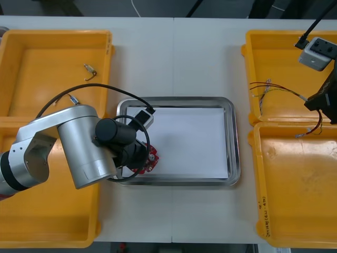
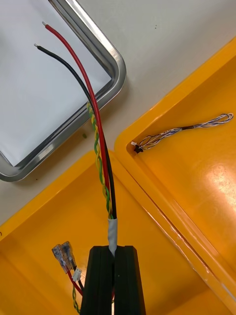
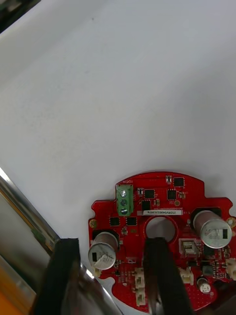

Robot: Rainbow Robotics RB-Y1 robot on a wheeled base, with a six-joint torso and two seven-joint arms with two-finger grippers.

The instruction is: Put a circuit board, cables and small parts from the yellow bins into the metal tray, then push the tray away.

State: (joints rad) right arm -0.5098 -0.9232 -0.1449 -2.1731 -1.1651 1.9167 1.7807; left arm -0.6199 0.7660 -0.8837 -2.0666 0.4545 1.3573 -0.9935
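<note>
front: left gripper (image 1: 143,157) is open at the board (image 1: 151,161) at the tray's (image 1: 232,158) 8 o'clock corner. right gripper (image 1: 317,105) is over bins (image 1: 251,126) at 3 o'clock.
left wrist: fingers (image 3: 162,275) are open at the board.
right wrist: fingers pinch a cable (image 2: 101,162).

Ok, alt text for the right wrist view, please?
The right pincer is shut on a red, black and yellow cable over a yellow bin; its bare ends reach over the metal tray. A thin twisted cable lies in the neighbouring bin.
</note>
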